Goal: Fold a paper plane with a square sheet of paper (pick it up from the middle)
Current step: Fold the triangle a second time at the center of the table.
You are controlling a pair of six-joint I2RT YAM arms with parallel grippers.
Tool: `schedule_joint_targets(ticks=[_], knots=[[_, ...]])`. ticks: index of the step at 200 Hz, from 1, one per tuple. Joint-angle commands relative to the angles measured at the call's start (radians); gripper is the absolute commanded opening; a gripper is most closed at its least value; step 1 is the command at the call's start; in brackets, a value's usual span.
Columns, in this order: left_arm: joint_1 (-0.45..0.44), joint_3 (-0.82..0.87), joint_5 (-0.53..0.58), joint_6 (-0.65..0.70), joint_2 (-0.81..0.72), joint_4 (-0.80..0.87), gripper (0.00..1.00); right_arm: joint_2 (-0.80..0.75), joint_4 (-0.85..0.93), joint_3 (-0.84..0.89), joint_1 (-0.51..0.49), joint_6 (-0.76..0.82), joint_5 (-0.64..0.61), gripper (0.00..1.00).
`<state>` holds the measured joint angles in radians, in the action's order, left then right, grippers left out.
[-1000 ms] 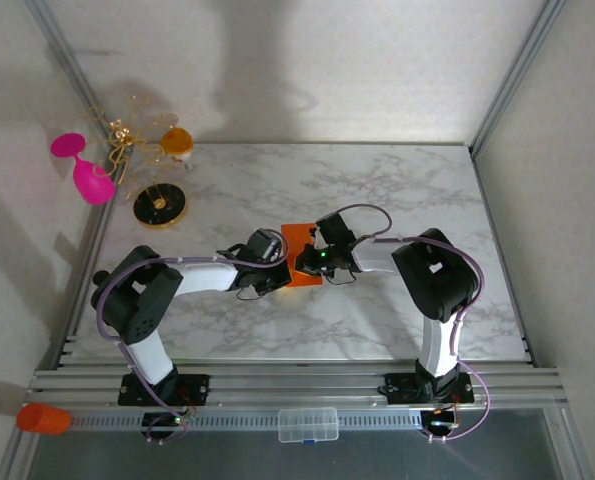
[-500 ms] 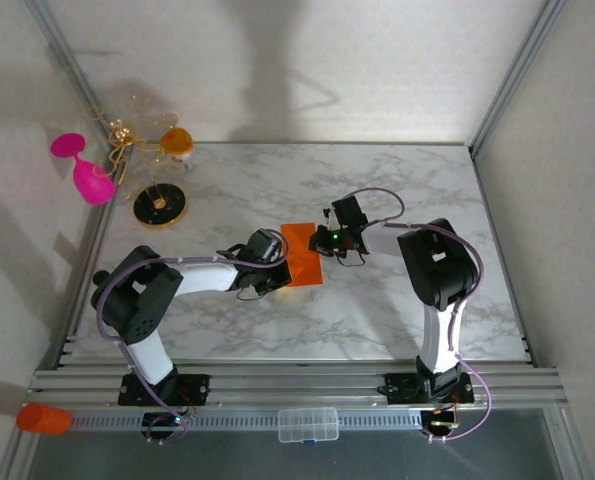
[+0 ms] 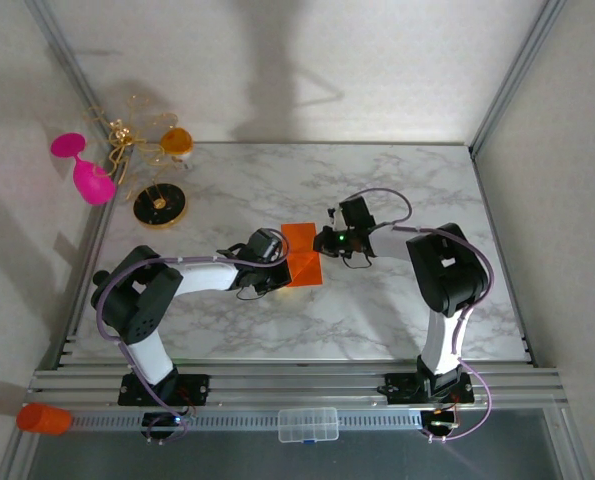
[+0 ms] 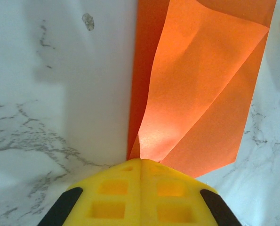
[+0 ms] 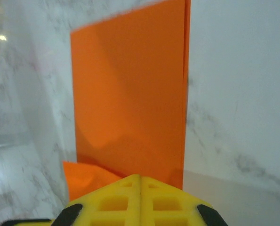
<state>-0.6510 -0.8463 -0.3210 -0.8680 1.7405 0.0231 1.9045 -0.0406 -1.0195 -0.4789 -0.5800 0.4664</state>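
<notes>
**Part-folded square sheet of paper [image 3: 303, 256] at mid-desk [image 3: 397, 190], one gripper at each side edge.**

In your left wrist view, a creased flap of the orange sheet lifts off the marble and narrows into the seam of the left gripper [image 4: 140, 162], whose yellow fingers are clamped on it. In your right wrist view, the right gripper [image 5: 140, 178] has its fingers pressed together with the sheet's near edge running up to the tips; you cannot tell whether paper is pinched there. The sheet shows a doubled fold along its right edge. Well apart, at the desk's far left corner, are a black disc [image 3: 160, 205], an orange-and-white cup [image 3: 178, 140] and a pink goblet [image 3: 89, 172].
</notes>
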Motion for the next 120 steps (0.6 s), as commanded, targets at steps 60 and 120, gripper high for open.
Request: schedule_joint_targets(ticks=[60, 120], knots=[[0.007, -0.048, 0.013, 0.03, -0.01, 0.091, 0.0, 0.064, 0.085, -0.027, -0.024, -0.021, -0.069, 0.03], [0.004, -0.193, -0.026, 0.036, 0.012, 0.029, 0.08, 0.087, 0.122, -0.003, -0.03, -0.053, -0.11, 0.03]])
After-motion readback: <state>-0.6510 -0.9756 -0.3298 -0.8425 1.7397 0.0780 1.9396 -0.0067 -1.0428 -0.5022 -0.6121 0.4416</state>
